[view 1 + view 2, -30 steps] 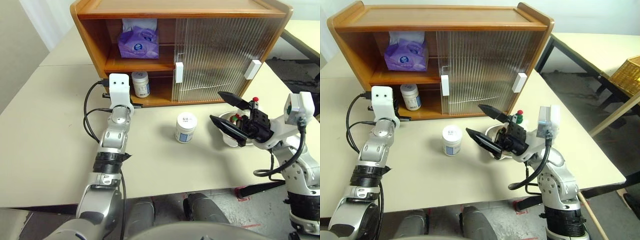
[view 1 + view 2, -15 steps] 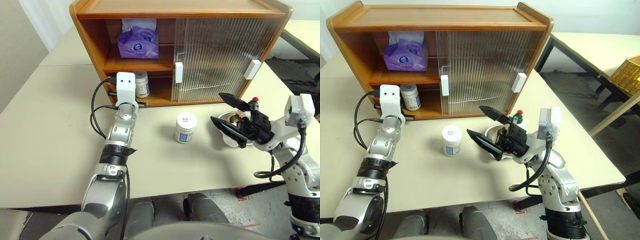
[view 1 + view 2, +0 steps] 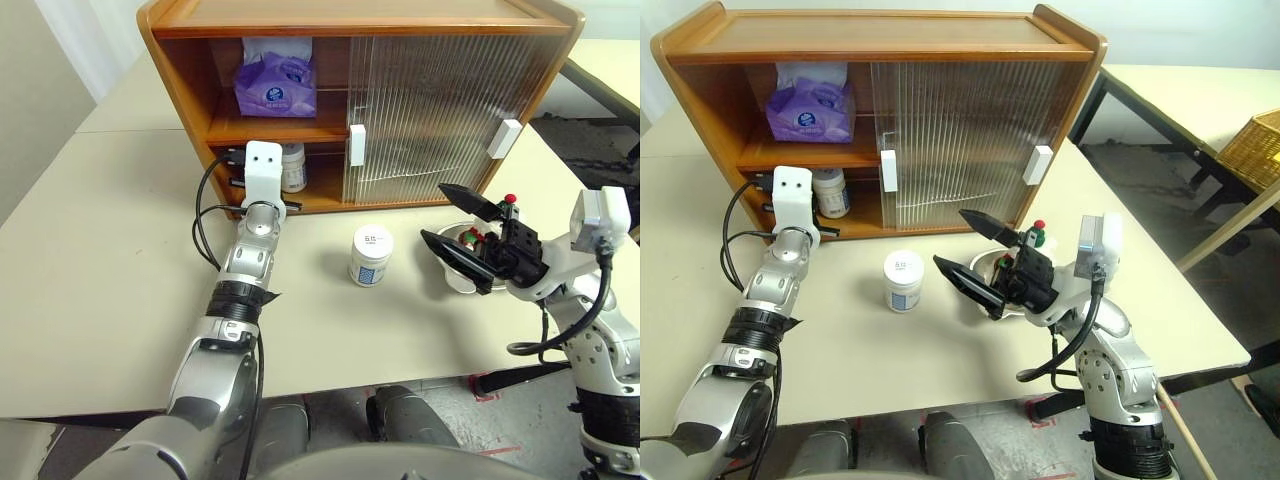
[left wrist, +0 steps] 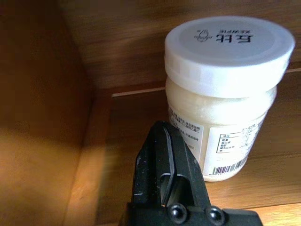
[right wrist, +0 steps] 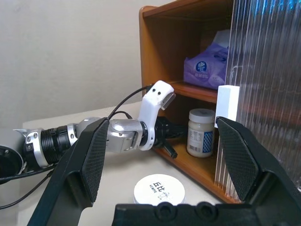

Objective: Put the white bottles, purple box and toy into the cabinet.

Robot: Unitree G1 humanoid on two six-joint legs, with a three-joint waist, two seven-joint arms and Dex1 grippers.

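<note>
The wooden cabinet (image 3: 360, 20) stands at the back of the table with its left half uncovered. On its upper shelf lies the purple box (image 3: 277, 85). One white bottle (image 4: 225, 94) stands upright on the lower shelf. My left gripper (image 4: 162, 132) is shut and empty, reaching level into that shelf, its tip right beside the bottle's label. A second white bottle (image 3: 371, 255) stands on the table in front of the doors. My right gripper (image 3: 432, 212) hangs open above the table at the right. Behind it the toy (image 3: 470, 238) lies in a dish, mostly hidden by the fingers.
Two ribbed sliding doors with white handles (image 3: 357, 144) (image 3: 506, 138) cover the cabinet's right half. The dish (image 3: 458, 278) sits near the table's right edge. Black cables (image 3: 200, 215) loop beside my left wrist. A wicker basket (image 3: 1250, 150) rests on another table at far right.
My left arm has slid right and forward, bringing its shut gripper into the lower shelf beside the bottle, which now sits a little further right. The right arm has stayed still.
</note>
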